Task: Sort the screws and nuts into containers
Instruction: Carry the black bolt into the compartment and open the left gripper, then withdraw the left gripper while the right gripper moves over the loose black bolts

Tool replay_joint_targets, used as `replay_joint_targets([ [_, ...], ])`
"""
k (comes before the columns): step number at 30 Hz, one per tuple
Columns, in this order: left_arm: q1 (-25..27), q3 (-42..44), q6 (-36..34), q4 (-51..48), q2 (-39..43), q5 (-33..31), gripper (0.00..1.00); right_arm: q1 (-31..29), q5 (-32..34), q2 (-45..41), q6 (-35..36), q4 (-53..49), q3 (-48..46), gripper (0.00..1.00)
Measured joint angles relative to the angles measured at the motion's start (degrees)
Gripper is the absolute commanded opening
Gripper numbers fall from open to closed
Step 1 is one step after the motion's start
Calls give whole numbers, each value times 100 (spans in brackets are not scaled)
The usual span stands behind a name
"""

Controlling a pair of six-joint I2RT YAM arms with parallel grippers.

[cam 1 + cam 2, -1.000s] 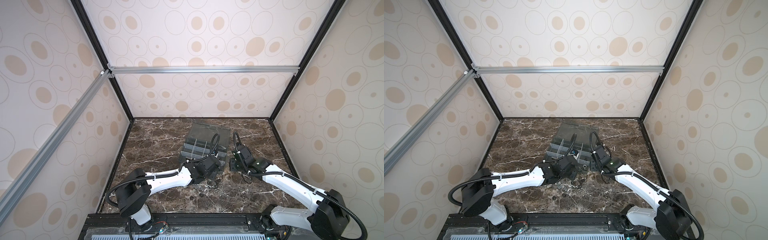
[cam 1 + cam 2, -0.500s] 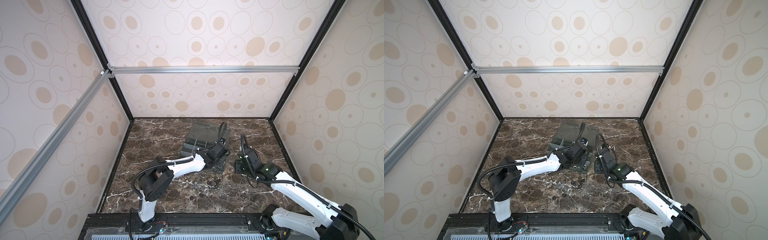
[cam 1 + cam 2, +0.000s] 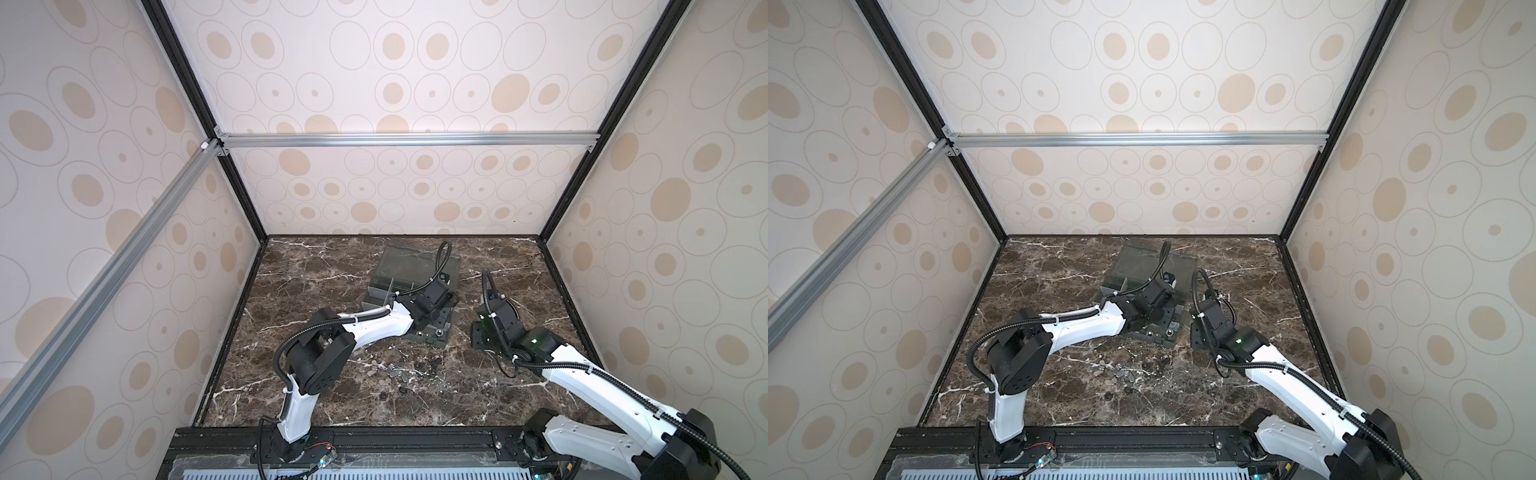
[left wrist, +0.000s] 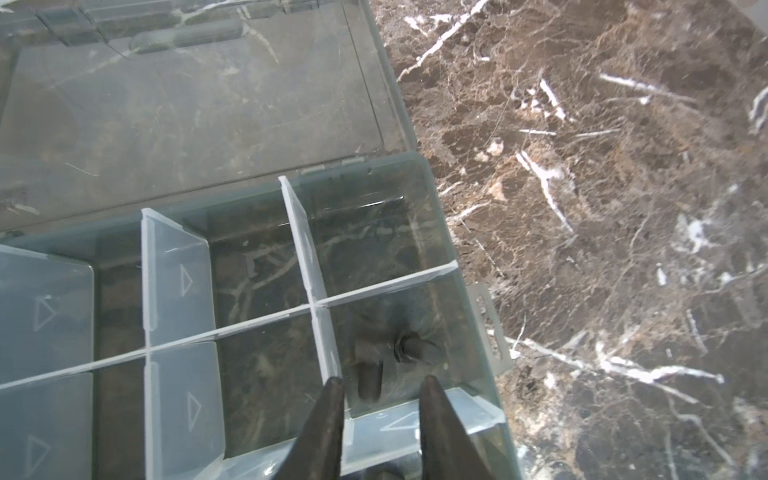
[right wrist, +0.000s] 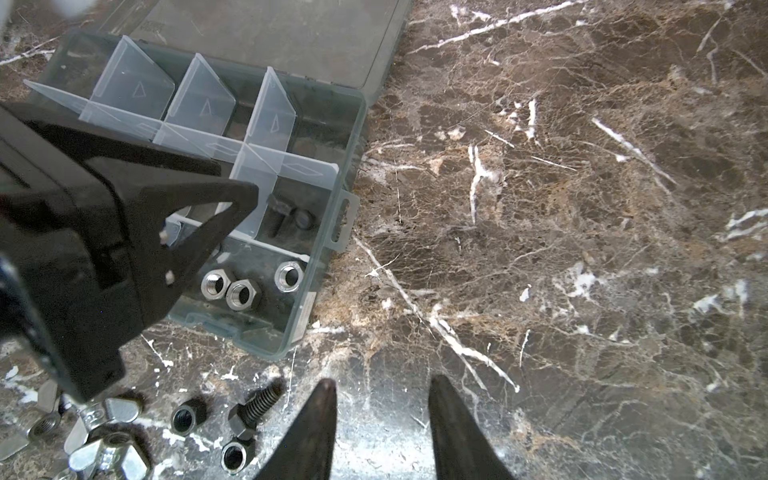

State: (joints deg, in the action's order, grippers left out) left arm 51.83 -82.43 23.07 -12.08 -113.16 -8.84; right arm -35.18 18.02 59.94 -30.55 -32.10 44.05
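The smoky-grey organizer box [image 3: 376,291] [image 3: 1177,328] lies open on the marble, and its cells are the containers [image 4: 436,224] [image 5: 328,266]. My left gripper [image 4: 382,381] [image 3: 444,305] hangs open just above a right-hand cell where dark screws [image 4: 370,374] [image 5: 286,216] lie. Nothing is between its fingers. The cell in front of that one holds three silver nuts [image 5: 243,295]. My right gripper [image 5: 383,382] [image 3: 478,340] is open and empty over bare marble, right of the box's front corner. A loose black screw [image 5: 253,409] and black nuts [image 5: 189,415] lie beside it.
A scatter of loose hardware [image 3: 395,370] [image 3: 1121,372] lies in front of the box, with silver wing nuts [image 5: 104,415] among it. The box's lid [image 3: 415,262] lies flat behind the cells. Patterned walls close in the marble floor on three sides.
My left gripper has moved from the front of the box back over its right-hand cell, and its jaws have parted. My right gripper has drawn a little to the right, away from the box.
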Motion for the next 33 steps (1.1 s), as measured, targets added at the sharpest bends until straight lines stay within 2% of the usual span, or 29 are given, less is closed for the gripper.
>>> replay_joint_targets([
  [7, -4, 105, 74, 68, 140, -7, 34, 0, -2, 63, 17, 46, 0, 41],
  [22, -44, 1364, 573, 400, 1414, -197, 34, 0, -219, 122, 37, 144, -195, 41],
  [33, -149, 2015, 796, 503, 2033, -332, 35, 0, -824, 522, 173, 127, -197, 46],
])
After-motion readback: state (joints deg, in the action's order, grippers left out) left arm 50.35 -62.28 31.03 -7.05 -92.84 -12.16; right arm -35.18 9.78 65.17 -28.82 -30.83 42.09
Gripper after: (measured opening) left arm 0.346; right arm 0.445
